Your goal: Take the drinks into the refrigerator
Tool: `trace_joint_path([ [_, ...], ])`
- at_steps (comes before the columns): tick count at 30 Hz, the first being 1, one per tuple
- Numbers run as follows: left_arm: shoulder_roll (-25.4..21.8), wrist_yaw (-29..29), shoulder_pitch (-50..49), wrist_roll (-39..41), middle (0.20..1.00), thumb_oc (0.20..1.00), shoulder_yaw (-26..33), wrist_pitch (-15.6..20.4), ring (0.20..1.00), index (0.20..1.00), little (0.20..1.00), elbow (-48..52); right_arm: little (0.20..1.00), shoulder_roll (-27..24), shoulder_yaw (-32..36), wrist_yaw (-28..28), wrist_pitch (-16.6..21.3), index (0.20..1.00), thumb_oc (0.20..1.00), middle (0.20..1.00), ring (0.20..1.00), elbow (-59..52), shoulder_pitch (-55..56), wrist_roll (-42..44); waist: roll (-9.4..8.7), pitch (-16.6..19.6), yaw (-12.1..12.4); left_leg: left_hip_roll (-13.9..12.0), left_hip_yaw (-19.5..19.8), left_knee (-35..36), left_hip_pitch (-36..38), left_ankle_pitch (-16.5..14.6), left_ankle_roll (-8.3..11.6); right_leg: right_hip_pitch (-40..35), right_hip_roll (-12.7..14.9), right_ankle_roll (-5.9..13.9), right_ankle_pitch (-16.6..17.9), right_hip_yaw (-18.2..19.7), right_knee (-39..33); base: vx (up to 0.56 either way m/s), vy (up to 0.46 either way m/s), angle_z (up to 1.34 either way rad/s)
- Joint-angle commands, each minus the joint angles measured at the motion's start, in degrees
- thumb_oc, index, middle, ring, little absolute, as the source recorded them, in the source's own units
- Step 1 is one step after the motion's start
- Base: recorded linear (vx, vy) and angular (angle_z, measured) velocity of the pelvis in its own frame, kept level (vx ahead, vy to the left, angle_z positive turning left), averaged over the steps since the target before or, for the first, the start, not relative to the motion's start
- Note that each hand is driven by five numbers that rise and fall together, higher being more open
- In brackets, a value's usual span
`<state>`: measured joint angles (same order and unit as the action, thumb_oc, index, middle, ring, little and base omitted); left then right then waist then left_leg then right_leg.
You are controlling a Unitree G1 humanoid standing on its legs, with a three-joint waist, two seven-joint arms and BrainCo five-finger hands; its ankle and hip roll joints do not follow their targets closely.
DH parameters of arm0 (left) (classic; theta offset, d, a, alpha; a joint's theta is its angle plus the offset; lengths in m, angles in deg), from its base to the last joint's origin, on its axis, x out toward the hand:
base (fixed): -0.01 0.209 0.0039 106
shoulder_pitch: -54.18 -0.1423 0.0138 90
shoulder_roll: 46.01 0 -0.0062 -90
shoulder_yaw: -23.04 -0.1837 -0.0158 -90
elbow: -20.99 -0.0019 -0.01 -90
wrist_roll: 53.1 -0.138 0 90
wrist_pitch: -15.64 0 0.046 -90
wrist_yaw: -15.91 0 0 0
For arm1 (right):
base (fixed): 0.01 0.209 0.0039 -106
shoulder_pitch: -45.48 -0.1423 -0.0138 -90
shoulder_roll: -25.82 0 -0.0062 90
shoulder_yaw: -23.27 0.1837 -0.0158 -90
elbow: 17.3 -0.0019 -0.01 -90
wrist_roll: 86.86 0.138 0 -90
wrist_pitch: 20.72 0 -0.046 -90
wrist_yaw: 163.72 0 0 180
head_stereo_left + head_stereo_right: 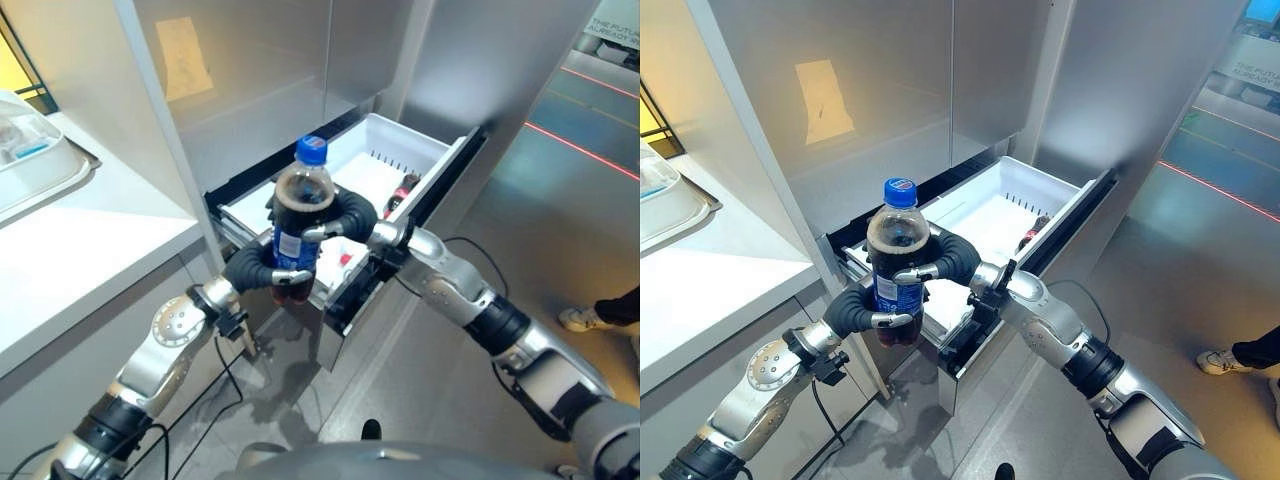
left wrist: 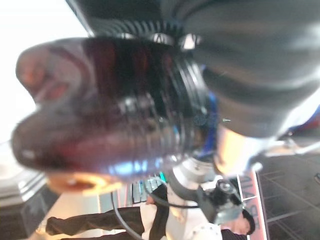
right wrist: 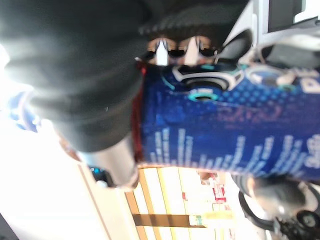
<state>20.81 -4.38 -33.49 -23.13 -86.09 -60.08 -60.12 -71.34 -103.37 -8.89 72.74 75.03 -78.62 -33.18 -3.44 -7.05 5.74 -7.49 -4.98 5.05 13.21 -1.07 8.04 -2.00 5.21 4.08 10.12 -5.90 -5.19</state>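
A cola bottle (image 1: 300, 215) with a blue cap and blue label stands upright in the air in front of the open refrigerator drawer (image 1: 440, 150). My left hand (image 1: 255, 268) is curled round its lower part, where the dark drink (image 2: 110, 110) shows close up. My right hand (image 1: 350, 215) wraps the bottle at the label (image 3: 225, 130) from the drawer side. Inside the white drawer bin lies another small dark drink bottle (image 1: 401, 190) with a red label.
The refrigerator's steel upper doors (image 1: 280, 60) rise behind the drawer. A white counter (image 1: 80, 240) with a clear tray (image 1: 30, 160) is at the left. A person's shoe (image 1: 580, 318) stands on the grey floor at the right.
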Motion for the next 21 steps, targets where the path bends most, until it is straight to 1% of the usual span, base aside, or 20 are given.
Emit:
trace_joint_path([
  [1,2.0,-0.8,6.1,1.2,1.0,1.0,-1.1,4.0,1.0,1.0,1.0,4.0,0.2,4.0,0.8,-0.3,3.1,0.2,0.2,0.2,0.2,-5.0,-2.3,4.9,0.84,-0.2,0.5,4.7,2.5,0.0,-3.2,-1.8,-6.15,-4.4,0.0,1.53,-8.0,-3.3,5.5,0.0,0.0,0.0],
  [5,1.8,-2.5,4.4,3.3,1.0,1.0,-1.4,3.0,1.0,1.0,1.0,4.3,0.2,2.6,4.5,0.9,4.8,0.2,0.2,0.2,0.2,-4.1,-1.1,4.8,0.92,-0.2,0.4,4.8,2.5,0.0,-3.2,-1.8,-6.16,-4.4,0.0,1.59,-7.9,-3.2,5.5,0.0,0.0,0.0],
  [8,1.6,-2.9,3.8,3.6,1.0,1.0,-1.4,2.8,1.0,1.0,1.0,4.4,0.2,2.0,5.8,1.4,5.3,0.2,0.2,0.2,0.2,-3.9,-0.8,4.7,0.92,-0.1,0.4,4.7,2.4,0.0,-3.1,-1.8,-6.19,-4.3,0.0,1.64,-7.9,-3.2,5.5,0.0,0.0,0.0],
  [9,1.5,-3.4,2.8,4.4,1.0,1.0,-1.4,2.3,1.0,1.0,1.0,4.5,0.2,1.1,7.6,2.0,6.1,0.2,0.2,0.2,0.2,-3.6,-0.6,4.5,0.93,-0.1,0.3,4.7,2.4,0.0,-3.1,-1.9,-6.22,-4.3,0.0,1.69,-7.9,-3.1,5.5,0.0,0.0,0.0],
  [11,1.6,-3.7,2.4,5.0,1.0,1.0,-1.5,2.1,1.0,1.0,1.0,4.5,0.2,1.0,8.3,2.3,6.3,0.2,0.2,0.2,0.2,-3.5,-0.5,4.5,0.91,-0.1,0.3,4.7,2.4,0.0,-3.1,-1.9,-6.22,-4.3,-0.1,1.73,-7.8,-3.1,5.5,0.0,0.0,0.0],
  [12,1.5,-4.1,1.8,5.8,1.0,1.0,-1.6,1.5,1.0,1.0,1.0,4.5,0.2,0.0,9.8,3.0,7.1,0.2,0.2,0.2,0.2,-3.2,-0.6,4.2,0.9,-0.1,0.3,4.7,2.3,0.0,-3.1,-1.9,-6.22,-4.3,-0.1,1.78,-7.8,-3.1,5.5,0.0,0.0,0.0],
  [15,1.4,-4.6,1.2,6.6,1.0,1.0,-1.8,1.1,1.0,1.0,1.0,4.6,0.2,-0.7,11.1,3.8,7.8,0.2,0.2,0.2,0.2,-2.0,-0.7,4.3,0.82,-0.1,0.4,4.7,2.3,0.0,-3.1,-1.9,-6.24,-4.3,-0.1,1.8,-7.8,-3.1,5.4,0.0,0.0,0.0],
  [16,1.1,-5.0,0.9,7.2,1.0,1.0,-2.0,0.9,1.0,1.0,1.0,4.8,0.2,-1.9,11.8,4.2,8.2,0.2,0.2,0.2,0.2,-1.7,-1.5,3.7,0.76,0.0,0.3,4.7,2.3,0.0,-3.1,-1.9,-6.26,-4.2,-0.1,1.79,-7.8,-3.0,5.5,0.0,0.0,0.0],
  [17,1.1,-5.0,1.0,7.2,1.0,1.0,-2.0,0.9,1.0,1.0,1.0,4.7,0.2,-2.0,11.8,4.2,8.2,0.2,0.2,0.2,0.2,-1.7,-1.5,3.7,0.77,0.0,0.4,4.7,2.3,0.0,-3.1,-1.9,-6.26,-4.2,-0.1,1.79,-7.8,-3.0,5.5,0.0,0.0,0.0],
  [18,0.7,-5.6,0.7,8.0,1.0,1.0,-2.2,0.4,1.0,1.0,1.0,4.8,0.2,-3.6,12.6,4.8,8.6,0.2,0.2,0.2,0.2,-0.8,-2.4,2.8,0.7,0.0,0.3,4.7,2.3,0.0,-3.1,-1.9,-6.24,-4.2,-0.2,1.81,-7.8,-3.0,5.5,0.0,0.0,0.0],
  [19,0.7,-5.6,0.7,8.0,1.0,1.0,-2.2,0.4,1.0,1.0,1.0,4.8,0.2,-3.6,12.6,4.8,8.7,0.2,0.2,0.2,0.2,-0.7,-2.4,2.8,0.71,0.0,0.4,4.7,2.3,0.0,-3.1,-1.9,-6.24,-4.2,-0.2,1.81,-7.8,-3.0,5.5,0.0,0.0,0.0],
  [21,0.2,-6.0,-0.1,9.3,1.0,1.0,-2.4,-0.1,1.0,1.0,1.0,4.9,0.2,-6.0,13.7,5.9,9.5,0.2,0.2,0.2,0.2,0.9,-4.0,2.2,0.5,0.0,0.4,4.6,2.3,0.0,-3.1,-1.9,-6.2,-4.1,-0.2,1.82,-7.8,-2.9,5.5,0.0,0.0,0.0],
])
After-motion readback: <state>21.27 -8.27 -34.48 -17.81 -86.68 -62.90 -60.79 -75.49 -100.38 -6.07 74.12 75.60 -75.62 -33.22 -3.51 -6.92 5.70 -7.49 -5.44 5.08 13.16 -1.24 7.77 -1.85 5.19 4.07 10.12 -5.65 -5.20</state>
